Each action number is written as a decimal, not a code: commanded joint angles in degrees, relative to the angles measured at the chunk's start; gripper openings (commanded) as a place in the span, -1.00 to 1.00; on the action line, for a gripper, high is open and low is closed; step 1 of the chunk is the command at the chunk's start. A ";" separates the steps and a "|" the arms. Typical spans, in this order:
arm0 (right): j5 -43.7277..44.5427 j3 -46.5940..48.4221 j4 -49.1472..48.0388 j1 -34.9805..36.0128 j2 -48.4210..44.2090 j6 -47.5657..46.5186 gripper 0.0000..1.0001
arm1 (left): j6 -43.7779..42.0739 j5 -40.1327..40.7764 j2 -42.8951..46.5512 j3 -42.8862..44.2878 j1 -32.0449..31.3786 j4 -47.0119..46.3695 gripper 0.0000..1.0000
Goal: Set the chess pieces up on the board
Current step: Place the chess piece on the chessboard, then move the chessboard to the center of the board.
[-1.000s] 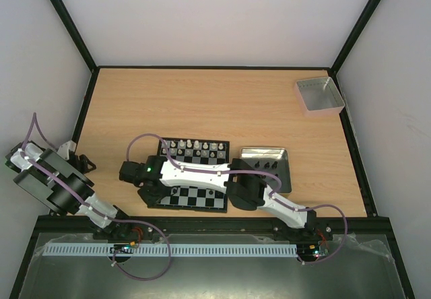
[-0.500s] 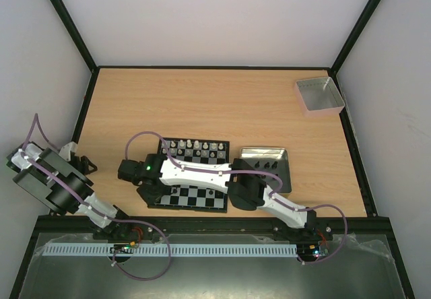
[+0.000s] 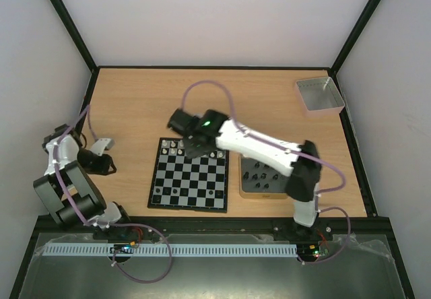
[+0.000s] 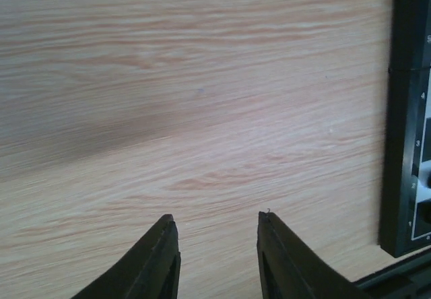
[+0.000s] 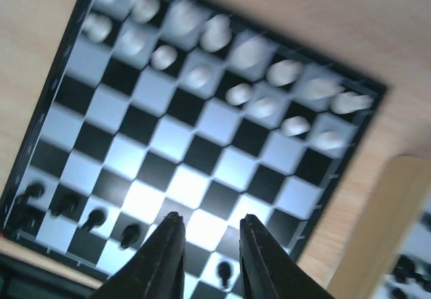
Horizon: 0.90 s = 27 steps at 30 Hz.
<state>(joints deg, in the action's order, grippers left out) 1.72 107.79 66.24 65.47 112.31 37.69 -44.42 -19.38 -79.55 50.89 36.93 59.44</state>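
Soft, even overhead light on the worktop; right wrist view smeared by motion blur, the white chess pieces mere pale blobs; left wrist view sharper, a dim shadow band crossing the wood grain

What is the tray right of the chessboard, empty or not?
Not empty: several black chess pieces sit inside the tray, beside the board.

free: table beyond board, its middle rows | blocked: white pieces far rows, black pieces near-left, right arm over tin
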 commanded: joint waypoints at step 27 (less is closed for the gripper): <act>3.32 -35.73 -5.82 -15.20 -33.59 8.08 -0.56 | 13.11 8.72 -7.14 -6.36 -39.84 0.32 -0.96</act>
<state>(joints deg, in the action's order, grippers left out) 4.49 73.82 60.82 50.78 79.88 45.47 -33.91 -10.66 -86.11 44.88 0.43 59.07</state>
